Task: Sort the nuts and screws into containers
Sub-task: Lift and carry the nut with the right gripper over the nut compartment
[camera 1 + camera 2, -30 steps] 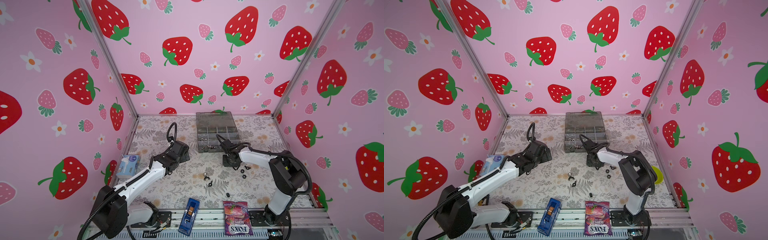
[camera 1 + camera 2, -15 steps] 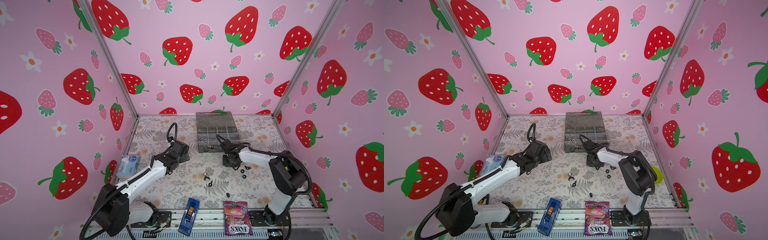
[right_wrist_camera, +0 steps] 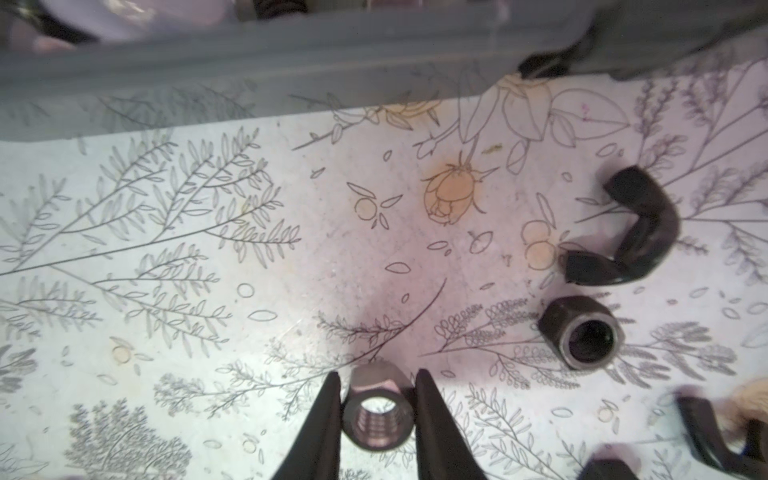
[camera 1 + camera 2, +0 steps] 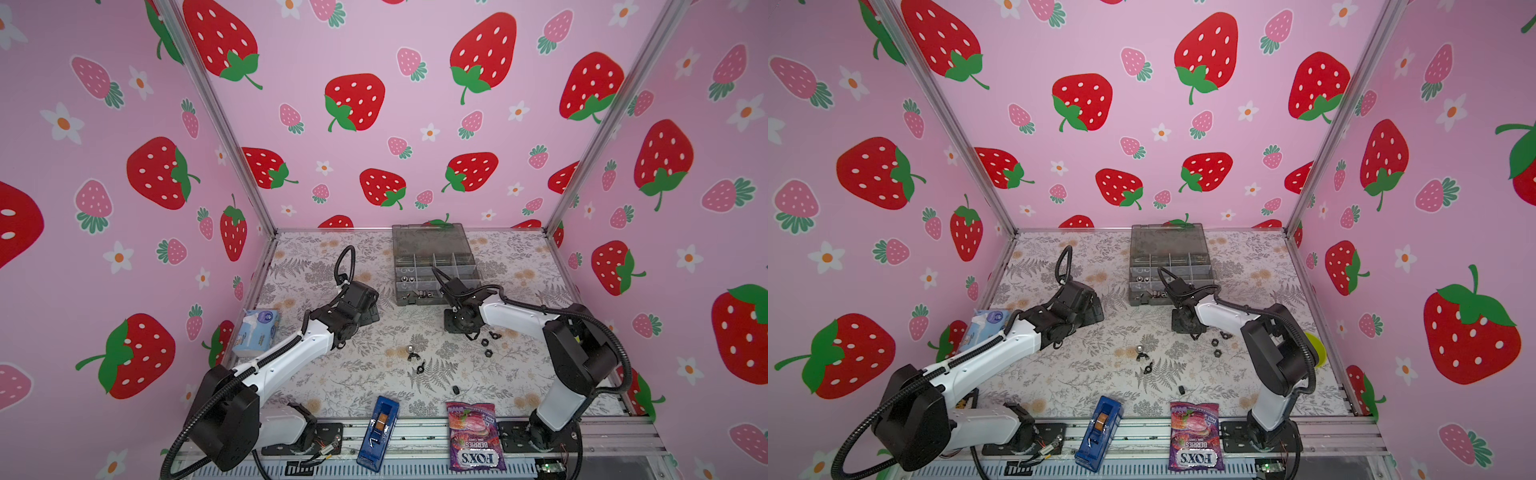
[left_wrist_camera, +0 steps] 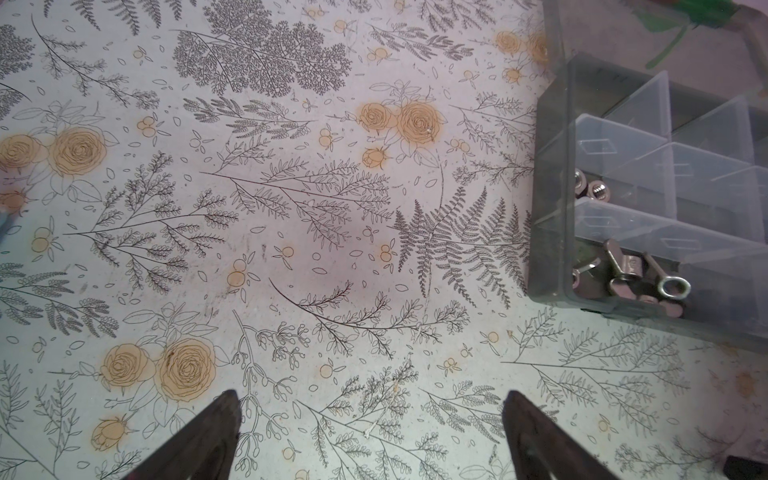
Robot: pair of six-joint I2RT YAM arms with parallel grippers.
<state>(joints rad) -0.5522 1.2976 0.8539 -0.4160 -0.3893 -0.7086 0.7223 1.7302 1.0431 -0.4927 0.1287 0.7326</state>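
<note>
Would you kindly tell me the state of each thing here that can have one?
Left gripper, open, empty.
Right gripper, fingers shut on the silver nut.
Box lid, open.
Box, partly filled.
Black wing nut, loose on the mat.
Black hex nut, loose on the mat.

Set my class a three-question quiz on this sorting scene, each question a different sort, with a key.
1. True or false: the left gripper holds a screw.
2. What sits between the right gripper's jaws? A) silver hex nut B) black wing nut C) blue box
3. Fill in: the organiser box's lid is ____.
Key: 1 false; 2 A; 3 open.
</note>
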